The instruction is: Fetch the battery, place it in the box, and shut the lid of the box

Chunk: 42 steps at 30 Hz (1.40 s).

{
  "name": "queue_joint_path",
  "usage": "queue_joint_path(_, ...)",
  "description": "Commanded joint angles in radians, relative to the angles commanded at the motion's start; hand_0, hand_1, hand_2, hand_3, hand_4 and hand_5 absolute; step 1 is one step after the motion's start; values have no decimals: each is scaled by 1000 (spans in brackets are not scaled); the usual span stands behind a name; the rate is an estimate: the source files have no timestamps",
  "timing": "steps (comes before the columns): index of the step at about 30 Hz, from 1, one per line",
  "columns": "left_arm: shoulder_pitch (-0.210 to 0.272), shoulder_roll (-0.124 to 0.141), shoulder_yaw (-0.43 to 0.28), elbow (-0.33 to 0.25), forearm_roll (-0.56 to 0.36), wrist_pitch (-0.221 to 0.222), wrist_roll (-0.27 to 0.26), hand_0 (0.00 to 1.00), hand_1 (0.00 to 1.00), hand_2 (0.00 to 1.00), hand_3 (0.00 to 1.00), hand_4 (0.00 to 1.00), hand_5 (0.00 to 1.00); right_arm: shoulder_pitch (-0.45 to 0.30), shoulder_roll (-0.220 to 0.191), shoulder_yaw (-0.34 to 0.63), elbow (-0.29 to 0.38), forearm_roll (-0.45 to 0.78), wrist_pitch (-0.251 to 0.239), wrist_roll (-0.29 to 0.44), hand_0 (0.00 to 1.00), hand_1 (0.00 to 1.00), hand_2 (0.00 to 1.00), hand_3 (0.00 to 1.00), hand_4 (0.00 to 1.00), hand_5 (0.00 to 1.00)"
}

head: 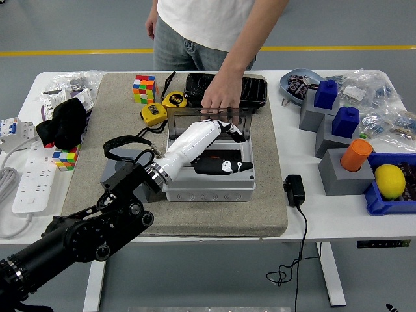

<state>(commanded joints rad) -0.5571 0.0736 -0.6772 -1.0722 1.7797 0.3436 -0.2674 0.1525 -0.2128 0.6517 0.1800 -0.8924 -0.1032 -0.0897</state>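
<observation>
The grey box (208, 188) sits on the felt mat with its clear lid (179, 120) standing open at the back. A person's hand (218, 101) rests on the lid's top edge. My left hand (227, 148), white with black fingers, reaches into the box from the left, its fingers spread and its thumb low across the inside. The orange battery seen earlier in the hand does not show now; it is hidden in the box under the hand. My right hand is out of view.
Tape measures (162, 107), a Rubik's cube (144, 89) and a black tray (257, 88) lie behind the box. A black adapter (294, 190) lies right of the mat. Grey and blue blocks (331, 107), an orange cylinder (355, 155) and a lemon (390, 180) stand at the right.
</observation>
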Motion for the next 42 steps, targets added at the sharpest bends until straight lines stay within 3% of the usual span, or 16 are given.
queue_joint_path(1, 3, 2, -1, -9, 3, 1, 0, 648, 577, 527, 549, 998, 819, 0, 0, 0, 0, 0, 0, 0, 998, 980, 907, 859, 998, 998)
queue_joint_path(2, 8, 7, -4, -24, 8, 1, 1, 459, 434, 448, 506, 998, 825, 0, 0, 3, 0, -1, 0, 0, 998, 977, 907, 859, 998, 998)
queue_joint_path(7, 31, 30, -16, -100, 16, -3, 3, 459, 434, 448, 506, 998, 825, -3, 1, 10, 0, -5, -1, -1, 998, 977, 907, 859, 998, 998)
queue_joint_path(8, 37, 37, -19, -124, 12, -7, 4, 374, 339, 371, 453, 998, 828, -3, 1, 10, 0, -4, -1, -1, 998, 976, 907, 859, 998, 998)
queue_joint_path(13, 65, 64, -51, -253, -79, -41, 4, 374, 339, 371, 453, 998, 828, -6, 1, 10, 0, -2, -2, 0, 998, 976, 907, 859, 998, 998)
queue_joint_path(18, 63, 63, -104, -380, -159, -20, -14, 346, 306, 338, 430, 998, 835, -5, 2, 1, 0, 4, -1, 1, 998, 975, 907, 859, 998, 998)
queue_joint_path(22, 42, 56, -140, -423, -158, -7, -14, 363, 338, 358, 443, 998, 843, -3, 1, -15, 0, 16, 0, 3, 995, 975, 907, 860, 998, 998)
queue_joint_path(25, 18, 54, -152, -406, -138, -3, -8, 363, 338, 358, 443, 998, 843, -2, 0, -14, 0, 14, 1, 2, 995, 975, 907, 860, 998, 998)
queue_joint_path(26, 10, 53, -156, -391, -121, -2, -8, 437, 482, 440, 471, 998, 843, -2, 0, -15, 0, 15, 1, 2, 993, 974, 907, 859, 998, 998)
queue_joint_path(31, -27, 47, -172, -315, -27, -5, 15, 437, 482, 440, 471, 998, 843, -1, -1, -18, 0, 14, 1, 1, 993, 974, 907, 859, 998, 998)
queue_joint_path(32, -33, 47, -176, -303, -1, -20, 31, 874, 822, 687, 618, 998, 878, -1, 0, -18, 0, 14, 1, 1, 993, 973, 907, 859, 998, 998)
queue_joint_path(37, -49, 50, -196, -274, 127, -132, 118, 874, 822, 687, 618, 998, 878, 0, -1, -16, 0, 12, 1, 1, 993, 973, 907, 859, 998, 998)
queue_joint_path(38, -50, 51, -199, -271, 157, -154, 141, 998, 998, 998, 901, 998, 998, 0, -1, -16, 0, 13, 1, 1, 990, 972, 907, 859, 998, 998)
queue_joint_path(42, -51, 51, -206, -264, 282, -231, 239, 998, 998, 998, 901, 998, 998, 1, -1, -8, 0, 5, 0, -1, 990, 972, 907, 859, 998, 998)
